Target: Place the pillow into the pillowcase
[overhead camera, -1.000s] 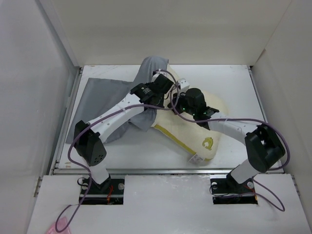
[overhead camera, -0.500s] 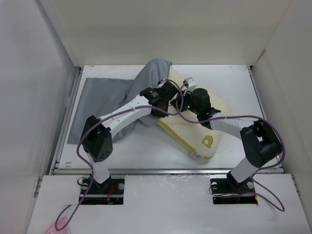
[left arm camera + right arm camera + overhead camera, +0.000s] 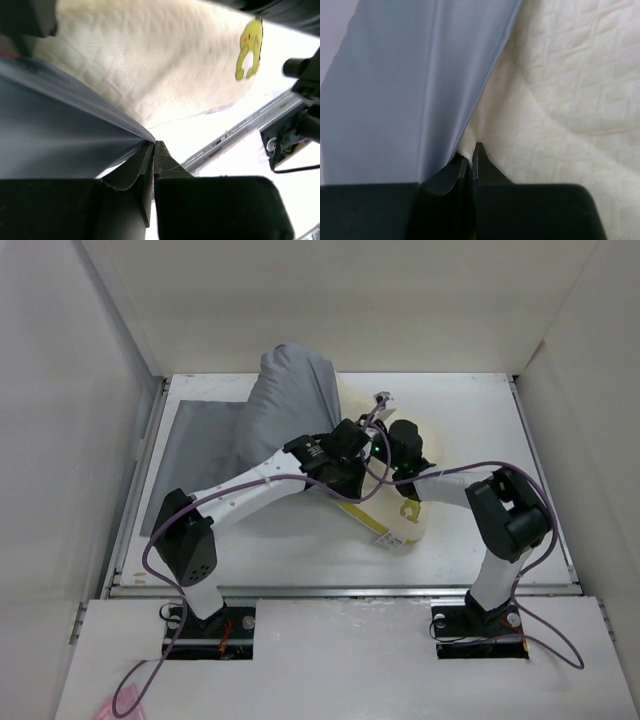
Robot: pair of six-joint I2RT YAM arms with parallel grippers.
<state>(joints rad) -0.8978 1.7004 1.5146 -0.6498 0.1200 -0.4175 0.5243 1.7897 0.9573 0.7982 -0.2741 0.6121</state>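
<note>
1. Top external view: the pillow [image 3: 398, 525] lies near the middle of the table [image 3: 300, 560], with its bare end and yellow edge band pointing toward 5 o'clock. The pillowcase [image 3: 285, 405] rises as a grey hump from the centre toward 11 o'clock, and its flat remainder lies at 9 o'clock. The far end of the pillow appears to sit inside the sack mouth. The left arm [image 3: 255, 478] and right arm [image 3: 455, 483] meet over the pillow, one at each side of the mouth, probably to keep the opening spread across the pillow's width
2. Left wrist view: the left gripper [image 3: 154, 146] is clenched on a taut fold of grey cloth that runs from the tips toward 9 o'clock. The quilted pillow face fills the frame at 12 o'clock. The yellow logo [image 3: 250, 47] shows at 2 o'clock, outside the sack. The tension in the cloth suggests a pull on the hem along the pillow
3. Right wrist view: the right gripper [image 3: 471, 152] is clenched on the pillowcase edge, which runs toward 1 o'clock, with the pillow close behind it at 2 o'clock. Whether the jaws also nip the pillow cover cannot be told. Insertion looks partly complete. Both hems likely need an even pull toward 5 o'clock, or the cloth may bunch on one side
</note>
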